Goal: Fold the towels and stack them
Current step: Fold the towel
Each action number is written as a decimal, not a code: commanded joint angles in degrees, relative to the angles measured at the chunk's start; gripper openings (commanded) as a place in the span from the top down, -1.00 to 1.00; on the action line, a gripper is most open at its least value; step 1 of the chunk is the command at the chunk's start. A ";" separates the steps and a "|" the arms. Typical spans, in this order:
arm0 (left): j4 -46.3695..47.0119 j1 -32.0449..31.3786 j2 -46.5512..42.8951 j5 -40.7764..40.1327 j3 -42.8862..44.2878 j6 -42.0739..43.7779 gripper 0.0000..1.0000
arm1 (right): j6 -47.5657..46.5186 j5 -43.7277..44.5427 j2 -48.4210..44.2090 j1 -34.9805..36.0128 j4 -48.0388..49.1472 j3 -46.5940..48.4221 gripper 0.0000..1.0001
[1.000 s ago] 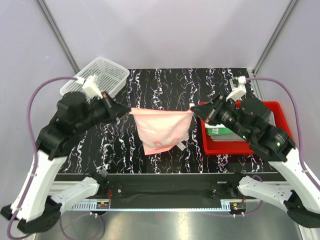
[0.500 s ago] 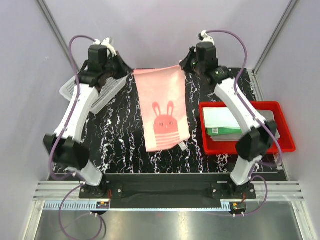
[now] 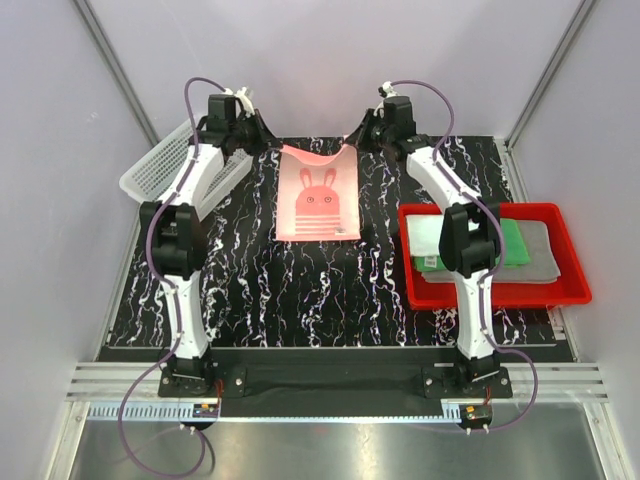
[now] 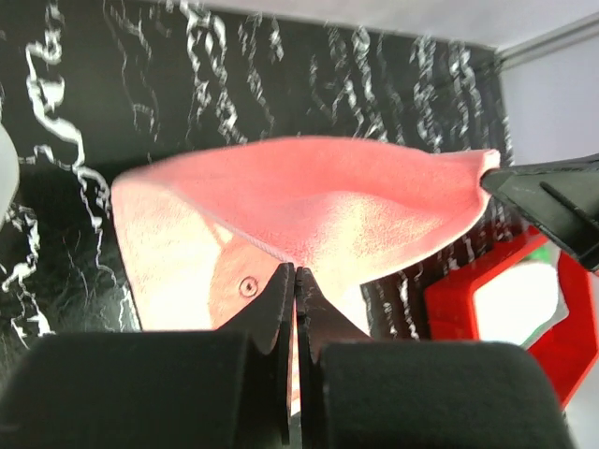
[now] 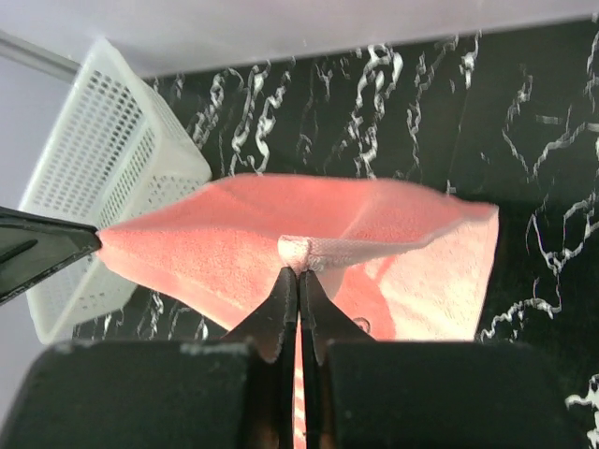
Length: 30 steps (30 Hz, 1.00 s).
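Pink rabbit towel [image 3: 318, 200], spread left of and well apart from the red tray [image 3: 500, 299], with left gripper [image 3: 272, 148] and right gripper [image 3: 356, 143] each clamped on a far corner, presumably holding that edge up for a flat fold.

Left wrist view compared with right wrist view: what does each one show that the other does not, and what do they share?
Only the left wrist view shows the red tray, with the right claw at the right edge. Only the right wrist view shows much of the white mesh basket, with the left claw at the left edge. Both show the pink towel held over the black marbled table, pinched by both claws.
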 commanded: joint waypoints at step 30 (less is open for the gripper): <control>-6.23 -1.61 -15.64 -5.81 -37.46 7.03 1.00 | -1.99 -12.54 -18.00 -1.32 1.73 -43.61 0.54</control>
